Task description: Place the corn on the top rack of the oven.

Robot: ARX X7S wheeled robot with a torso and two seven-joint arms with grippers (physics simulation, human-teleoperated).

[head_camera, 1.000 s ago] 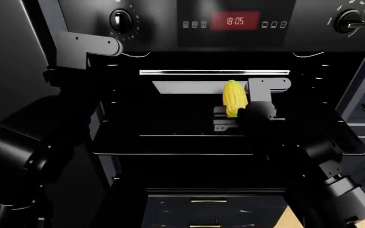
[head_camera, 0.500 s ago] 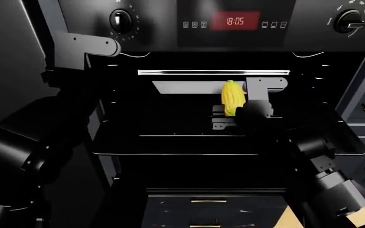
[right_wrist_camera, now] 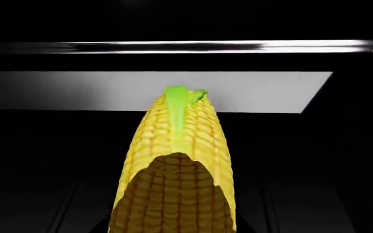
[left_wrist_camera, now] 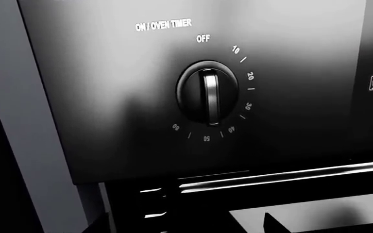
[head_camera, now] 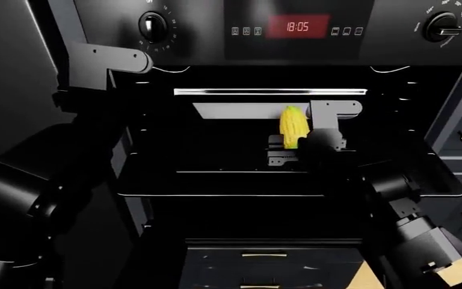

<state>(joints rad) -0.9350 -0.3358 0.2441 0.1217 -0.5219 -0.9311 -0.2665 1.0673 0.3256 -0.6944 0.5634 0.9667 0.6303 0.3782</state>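
Note:
The corn (head_camera: 292,126) is a yellow cob with a green tip, held upright inside the dark cavity of the black oven (head_camera: 297,26). My right gripper (head_camera: 293,143) is shut on its lower end, just below the silvery front bar of the top rack (head_camera: 271,91). In the right wrist view the corn (right_wrist_camera: 177,170) fills the middle, its green tip pointing at the top rack (right_wrist_camera: 186,47); the fingers are hidden behind the cob. My left arm (head_camera: 106,60) is raised at the oven's left edge, its jaws lost against the dark panel.
A pale grey flat panel (head_camera: 235,110) lies deep in the cavity behind the corn. The oven's lowered door (head_camera: 215,183) juts out under my right arm. The timer knob (left_wrist_camera: 207,92) is close in front of the left wrist. Drawers with brass handles (head_camera: 263,255) are below.
My right gripper has shifted slightly left and deeper into the cavity, carrying the corn with it. The left arm has stayed where it was.

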